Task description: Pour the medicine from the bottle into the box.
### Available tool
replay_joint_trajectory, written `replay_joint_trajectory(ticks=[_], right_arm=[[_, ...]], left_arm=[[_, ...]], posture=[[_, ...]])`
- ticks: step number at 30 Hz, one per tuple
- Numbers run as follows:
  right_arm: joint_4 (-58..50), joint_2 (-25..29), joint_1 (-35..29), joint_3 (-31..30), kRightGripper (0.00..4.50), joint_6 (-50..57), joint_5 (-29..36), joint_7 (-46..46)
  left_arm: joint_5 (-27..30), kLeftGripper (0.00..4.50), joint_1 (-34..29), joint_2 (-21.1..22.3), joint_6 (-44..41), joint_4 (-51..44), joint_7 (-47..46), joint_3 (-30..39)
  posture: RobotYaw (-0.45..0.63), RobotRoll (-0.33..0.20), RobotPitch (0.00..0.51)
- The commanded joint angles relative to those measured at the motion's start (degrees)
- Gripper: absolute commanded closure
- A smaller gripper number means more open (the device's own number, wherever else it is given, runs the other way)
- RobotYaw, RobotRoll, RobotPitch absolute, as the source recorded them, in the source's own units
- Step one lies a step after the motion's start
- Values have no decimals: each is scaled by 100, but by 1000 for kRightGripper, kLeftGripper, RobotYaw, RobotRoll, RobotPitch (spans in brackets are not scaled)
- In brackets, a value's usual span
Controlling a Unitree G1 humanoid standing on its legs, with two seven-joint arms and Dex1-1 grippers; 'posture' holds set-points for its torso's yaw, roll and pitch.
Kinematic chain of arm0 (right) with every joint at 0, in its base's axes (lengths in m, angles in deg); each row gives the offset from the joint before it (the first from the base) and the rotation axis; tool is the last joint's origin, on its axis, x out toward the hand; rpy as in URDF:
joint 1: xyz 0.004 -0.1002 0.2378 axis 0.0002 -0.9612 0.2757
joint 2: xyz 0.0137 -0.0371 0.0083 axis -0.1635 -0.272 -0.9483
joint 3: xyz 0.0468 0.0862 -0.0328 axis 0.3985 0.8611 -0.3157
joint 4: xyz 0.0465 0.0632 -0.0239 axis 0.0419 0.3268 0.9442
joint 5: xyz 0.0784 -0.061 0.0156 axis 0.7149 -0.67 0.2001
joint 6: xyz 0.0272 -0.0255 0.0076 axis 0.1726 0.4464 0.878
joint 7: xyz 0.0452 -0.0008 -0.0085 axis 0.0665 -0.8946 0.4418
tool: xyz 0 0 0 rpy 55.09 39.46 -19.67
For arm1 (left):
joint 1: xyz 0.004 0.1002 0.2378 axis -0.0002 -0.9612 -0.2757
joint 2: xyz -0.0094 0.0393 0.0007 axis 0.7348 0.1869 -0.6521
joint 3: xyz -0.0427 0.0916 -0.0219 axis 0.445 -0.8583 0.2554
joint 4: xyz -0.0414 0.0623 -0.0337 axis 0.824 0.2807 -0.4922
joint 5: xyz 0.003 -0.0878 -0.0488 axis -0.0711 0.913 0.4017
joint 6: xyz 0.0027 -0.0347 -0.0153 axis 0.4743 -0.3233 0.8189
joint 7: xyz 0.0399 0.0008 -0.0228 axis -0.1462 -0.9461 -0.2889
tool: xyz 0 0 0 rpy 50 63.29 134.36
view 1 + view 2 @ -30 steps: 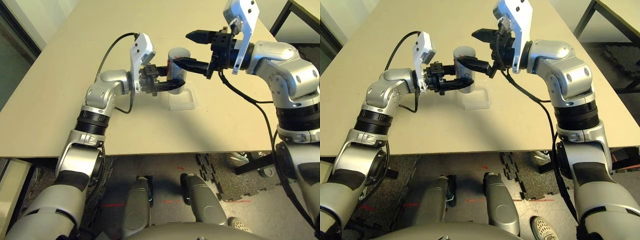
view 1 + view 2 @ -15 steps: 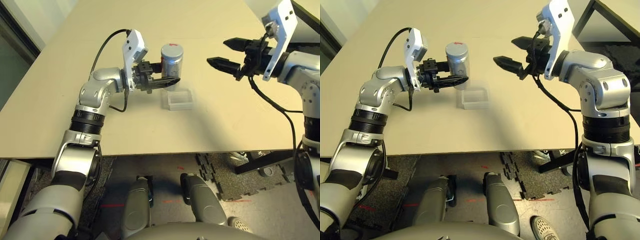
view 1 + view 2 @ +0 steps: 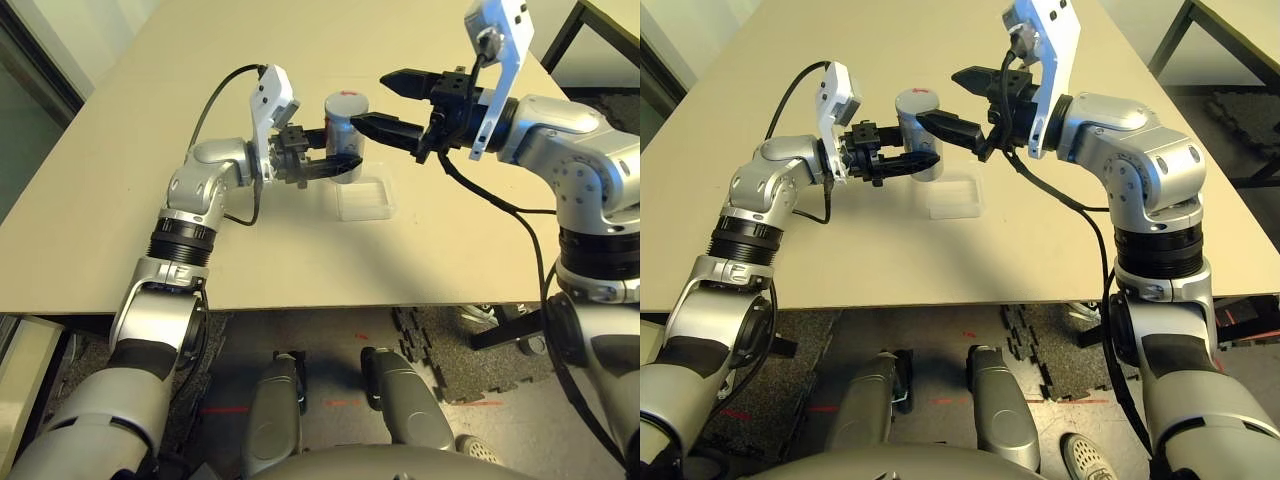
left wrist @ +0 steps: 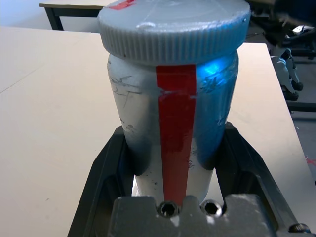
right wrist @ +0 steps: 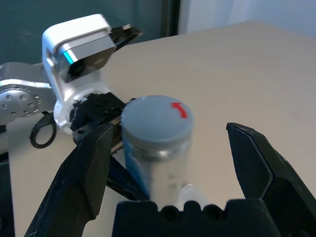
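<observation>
The bottle [image 3: 346,137], cap on, is clamped upright by the left gripper [image 3: 330,166], partly hiding the box [image 3: 365,198]; the right gripper [image 3: 392,101] is spread wide beside the cap, above the beige table [image 3: 100,200].

My rig was in a lab or workshop.
I saw a plain beige table [image 3: 120,150], black foam floor mats [image 3: 440,350], and another dark-framed table [image 3: 590,25] nearby.

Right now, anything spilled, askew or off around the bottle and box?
Nothing stands out. The bottle is upright with its cap on, clamped in the left gripper. The box sits flat on the table, no spill visible. The right gripper is open beside the cap.
</observation>
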Motion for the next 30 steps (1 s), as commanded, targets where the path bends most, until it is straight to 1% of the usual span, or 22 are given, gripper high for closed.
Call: replay_joint_trajectory(ticks=[1, 6, 15, 23, 30], right_arm=[[116, -69, 132, -114, 0, -113, -50, 71], [369, -110, 190, -219, 0, -309, -232, 77], [669, -179, 270, -33, 0, -482, -393, -124], [521, -2, 111, 110, 0, -408, -322, -133], [209, 337, -190, 340, 0, -209, -89, -111]], left_arm=[[-71, 2038, 55, -32, 42, -30, 34, -46], [-63, 2038, 11, -82, -3, -130, 2, -46], [-57, 2038, -33, -102, -31, -175, -12, -49], [-76, 2038, -19, -90, 0, -112, 4, -56], [-111, 2038, 32, -64, 51, -7, 31, -39]], posture=[[-173, 0, 153], [-169, 0, 155], [-172, 0, 160], [-181, 0, 157], [-189, 0, 152]])
